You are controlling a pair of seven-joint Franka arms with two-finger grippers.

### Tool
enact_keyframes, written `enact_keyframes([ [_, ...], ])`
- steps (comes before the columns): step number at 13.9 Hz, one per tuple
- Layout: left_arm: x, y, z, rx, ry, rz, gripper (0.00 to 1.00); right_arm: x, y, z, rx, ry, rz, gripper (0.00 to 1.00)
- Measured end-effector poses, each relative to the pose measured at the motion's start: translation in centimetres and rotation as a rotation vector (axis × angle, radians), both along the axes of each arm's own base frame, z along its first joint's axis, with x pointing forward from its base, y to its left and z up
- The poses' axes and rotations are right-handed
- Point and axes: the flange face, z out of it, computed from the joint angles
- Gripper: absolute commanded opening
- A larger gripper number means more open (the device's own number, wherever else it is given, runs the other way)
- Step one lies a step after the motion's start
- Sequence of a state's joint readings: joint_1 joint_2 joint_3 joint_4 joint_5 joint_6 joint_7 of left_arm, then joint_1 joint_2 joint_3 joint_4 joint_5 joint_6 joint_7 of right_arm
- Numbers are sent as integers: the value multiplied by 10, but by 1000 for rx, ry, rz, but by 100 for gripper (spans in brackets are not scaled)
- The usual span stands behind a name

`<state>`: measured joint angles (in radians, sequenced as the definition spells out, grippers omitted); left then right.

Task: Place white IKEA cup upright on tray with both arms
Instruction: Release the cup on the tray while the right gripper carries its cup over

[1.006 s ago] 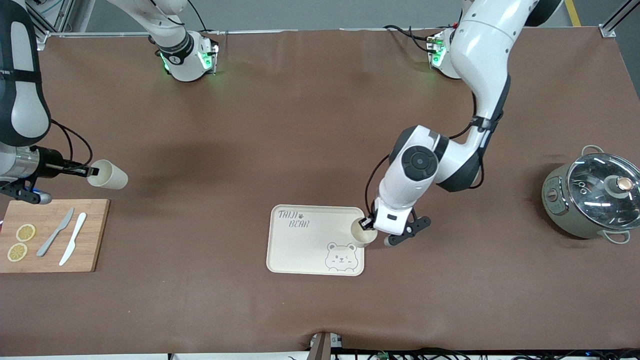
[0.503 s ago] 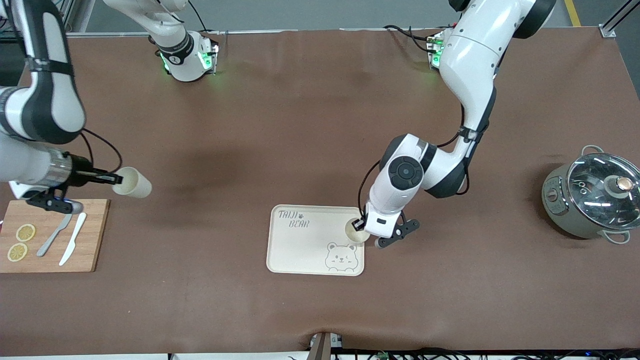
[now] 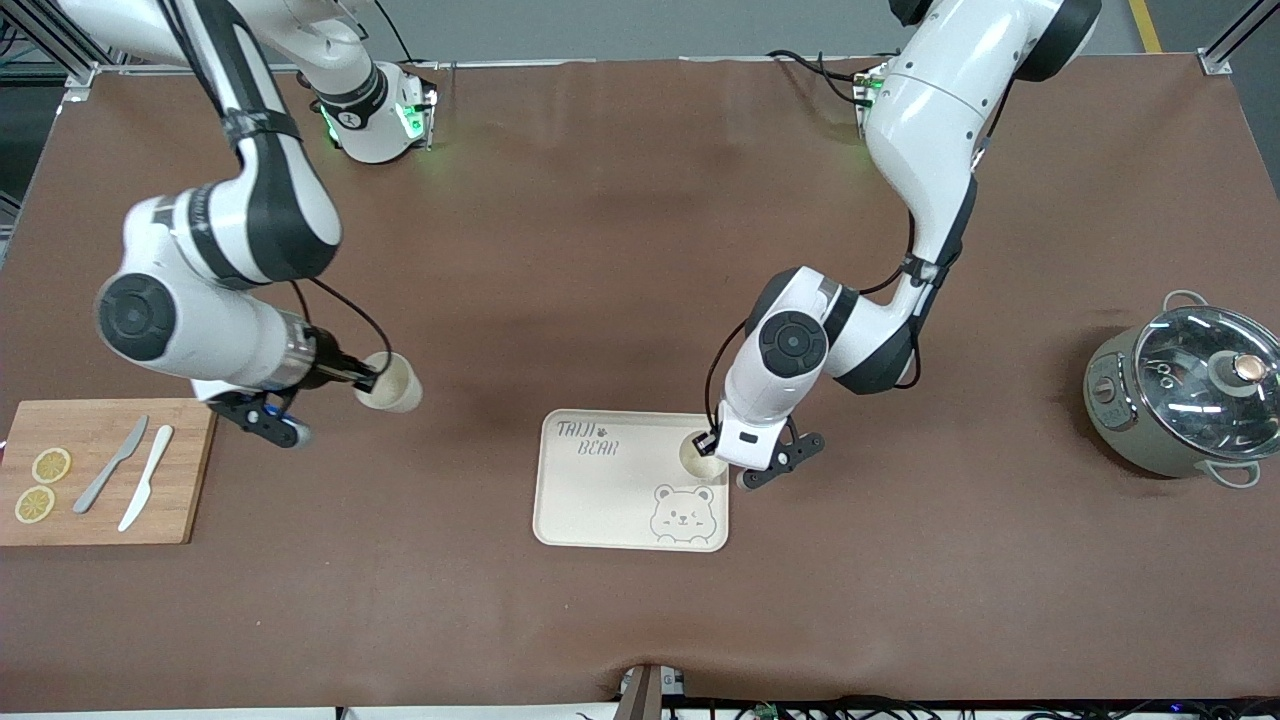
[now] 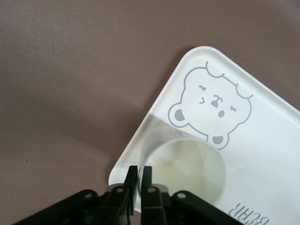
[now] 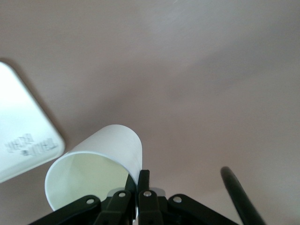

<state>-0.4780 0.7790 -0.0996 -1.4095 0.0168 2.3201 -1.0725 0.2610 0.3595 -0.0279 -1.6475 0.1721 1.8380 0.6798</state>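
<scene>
Start at the bamboo cutting board [image 3: 105, 470] at the right arm's end of the table: two lemon slices [image 3: 42, 484] and two knives [image 3: 128, 476] lie on it, no writing readable. Beside it, your right gripper [image 3: 362, 381] pinches the rim of a white cup [image 3: 390, 383], jaws pressed on the wall, mouth tipped sideways, over bare table between board and tray. You appear to be mid-carry; next you need to bring it over the tray [image 3: 610, 500] and turn it mouth-up before lowering.

The tray reads "TAIJI BEAR" above a bear face. Your left gripper [image 3: 708, 441] grips the rim of a second cup [image 3: 698, 455], upright at the tray corner toward the left arm's end. It looks seated or nearly so, which I cannot tell; releasing and lifting straight up seems next.

A lidded pot [image 3: 1180, 398] stands at the left arm's end; its markings are unreadable.
</scene>
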Motion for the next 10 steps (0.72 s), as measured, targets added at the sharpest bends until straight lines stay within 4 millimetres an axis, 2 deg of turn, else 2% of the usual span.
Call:
enact_keyframes([
  [3, 4, -1, 7, -7, -13, 2, 100, 14, 47, -13, 12, 16, -104, 0],
  [5, 11, 2, 23, -14, -38, 10, 100, 20, 83, -25, -7, 22, -160, 0],
  [7, 20, 15, 55, -5, -54, 28, 100, 25, 118, -37, -15, 10, -195, 0],
  [10, 39, 54, 118, -2, -126, 84, 100, 33, 164, -53, 2, -54, -253, 0],
])
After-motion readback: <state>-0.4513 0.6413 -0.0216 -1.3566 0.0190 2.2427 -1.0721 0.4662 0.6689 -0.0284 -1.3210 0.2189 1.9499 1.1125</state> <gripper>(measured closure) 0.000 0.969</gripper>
